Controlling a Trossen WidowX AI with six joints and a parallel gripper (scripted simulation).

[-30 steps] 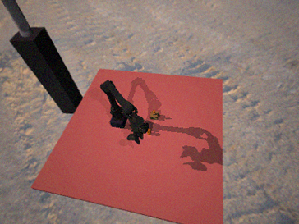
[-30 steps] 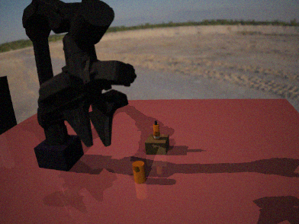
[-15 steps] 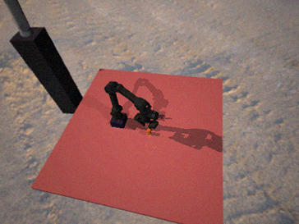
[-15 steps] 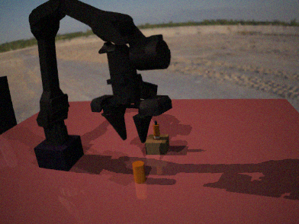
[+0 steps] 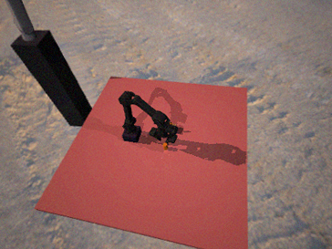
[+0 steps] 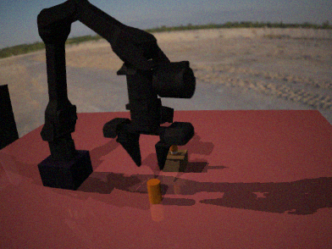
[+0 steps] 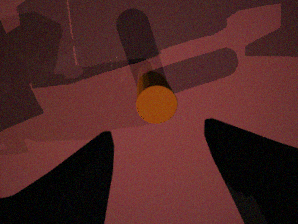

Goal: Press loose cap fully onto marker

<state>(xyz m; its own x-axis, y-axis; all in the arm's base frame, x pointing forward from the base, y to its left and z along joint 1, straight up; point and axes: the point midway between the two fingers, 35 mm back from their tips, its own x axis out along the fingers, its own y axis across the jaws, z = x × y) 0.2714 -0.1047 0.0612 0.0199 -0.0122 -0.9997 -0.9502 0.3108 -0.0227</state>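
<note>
The orange cap (image 5: 165, 146) (image 6: 154, 191) (image 7: 156, 105) stands upright on the red table (image 5: 127, 189) (image 6: 254, 135). My gripper (image 6: 150, 168) (image 7: 158, 132) is open, pointing down, with nothing between its fingers. Its fingertips are above the level of the cap's top in the exterior view; in the wrist view the cap's round top shows just beyond the gap between them. The tan holder block (image 6: 179, 164) is behind the gripper in the exterior view, partly covered by one finger. The marker (image 6: 174, 149) stands in it, its upper part hidden by the gripper.
The arm's dark base block (image 5: 132, 134) (image 6: 65, 170) stands left of the cap. A tall black pillar (image 5: 53, 78) stands by the table's far left edge. Shadows of the arm fall across the table around the cap.
</note>
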